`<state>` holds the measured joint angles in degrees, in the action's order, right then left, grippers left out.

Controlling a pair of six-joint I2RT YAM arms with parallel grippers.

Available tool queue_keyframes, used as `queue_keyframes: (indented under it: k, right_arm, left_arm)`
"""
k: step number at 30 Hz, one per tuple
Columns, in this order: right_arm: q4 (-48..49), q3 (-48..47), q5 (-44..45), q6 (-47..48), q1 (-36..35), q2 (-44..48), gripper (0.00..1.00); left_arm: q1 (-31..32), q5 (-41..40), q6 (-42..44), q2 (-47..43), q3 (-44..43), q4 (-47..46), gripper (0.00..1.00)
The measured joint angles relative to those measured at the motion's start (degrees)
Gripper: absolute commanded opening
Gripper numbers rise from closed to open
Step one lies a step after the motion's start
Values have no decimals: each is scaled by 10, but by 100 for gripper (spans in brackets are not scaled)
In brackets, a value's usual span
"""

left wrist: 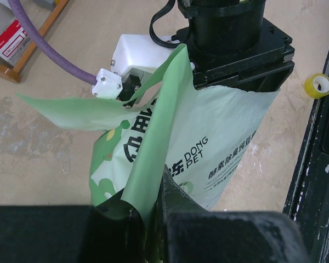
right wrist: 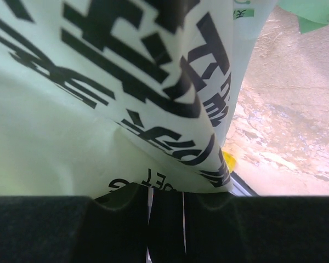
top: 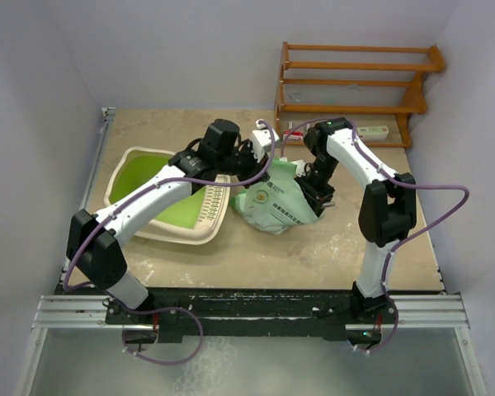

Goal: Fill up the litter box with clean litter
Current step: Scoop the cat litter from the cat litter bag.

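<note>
**Bag pinched in both hands, box not filled yet**

Beige desk [top: 330, 247], pale walls. The litter box [top: 144, 175] sits left of centre with its green floor bare; no litter is visible anywhere, so it's presumably inside the bag [top: 272, 202]. The bag stands just beside the box's slotted end.

The left hand [left wrist: 156, 203] is fully closed on the loose torn flap at the bag's top. The right hand [right wrist: 164, 208] is nearly closed, with a fold of the printed film caught between its fingers on the bag's right side. A tape roll [left wrist: 318, 85] lies near the desk edge and a wooden rack [top: 355, 82] stands at the back.

My read: next the left hand lets go of the flap; lift and tip come later.
- Raise both hands together, so one hand doesn't carry all the weight.
- Get the mouth over the green floor before tilting.
- Tilt slowly; the film is thin, so slipping or tearing is the risk.
</note>
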<state>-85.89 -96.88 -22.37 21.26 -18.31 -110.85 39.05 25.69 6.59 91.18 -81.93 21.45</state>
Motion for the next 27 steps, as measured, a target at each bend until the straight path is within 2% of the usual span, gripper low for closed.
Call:
queue_keyframes:
  k: [12,21,27]
  right_arm:
    - [18,-6,3,-1,10,25,0]
    - [37,2,-20,1,90,55,0]
    - [43,11,-40,3,112,55,0]
  left_arm:
    - [-1,-15,-1,-2,9,-25,3]
    - [-2,-24,0,-9,3,-34,3]
    - [-2,-30,-1,-21,-6,-30,5]
